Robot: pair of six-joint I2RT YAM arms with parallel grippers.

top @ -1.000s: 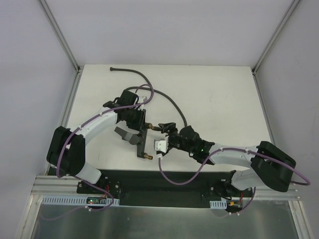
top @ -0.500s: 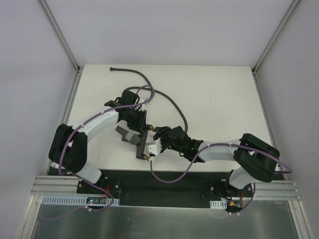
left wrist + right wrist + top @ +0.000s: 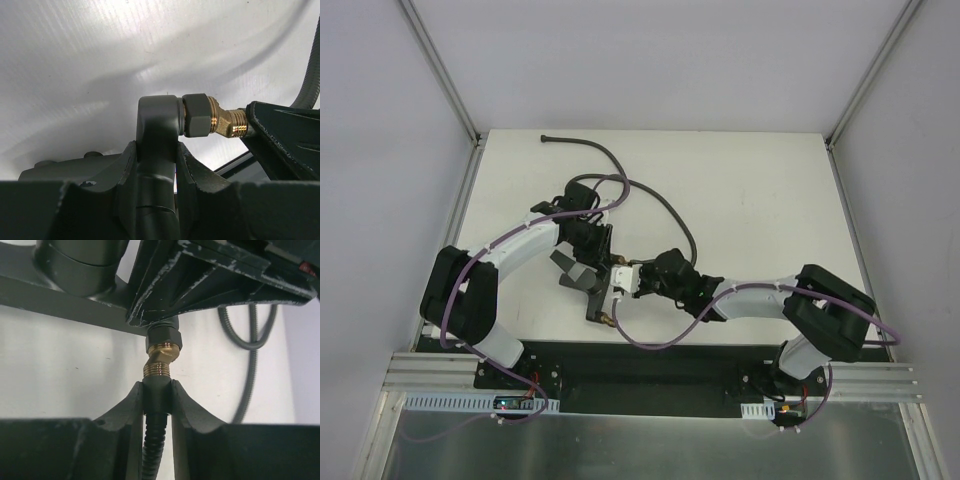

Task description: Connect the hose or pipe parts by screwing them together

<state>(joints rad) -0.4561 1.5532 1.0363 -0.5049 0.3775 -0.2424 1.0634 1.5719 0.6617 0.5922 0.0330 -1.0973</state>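
Right gripper [image 3: 157, 391] pinches the hose [image 3: 151, 442] end against the brass thread [image 3: 158, 369] of the forked fitting [image 3: 156, 120] that my left gripper [image 3: 156, 150] clamps; I should align the 2 axes first, then twist gently.

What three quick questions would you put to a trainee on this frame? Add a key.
1. True or false: the left gripper is shut on the forked fitting.
2. The right gripper grips: A) the hose near its end; B) the forked fitting; C) nothing.
3. What colour is the threaded end that faces the hose?
Key: 1 true; 2 A; 3 brass.
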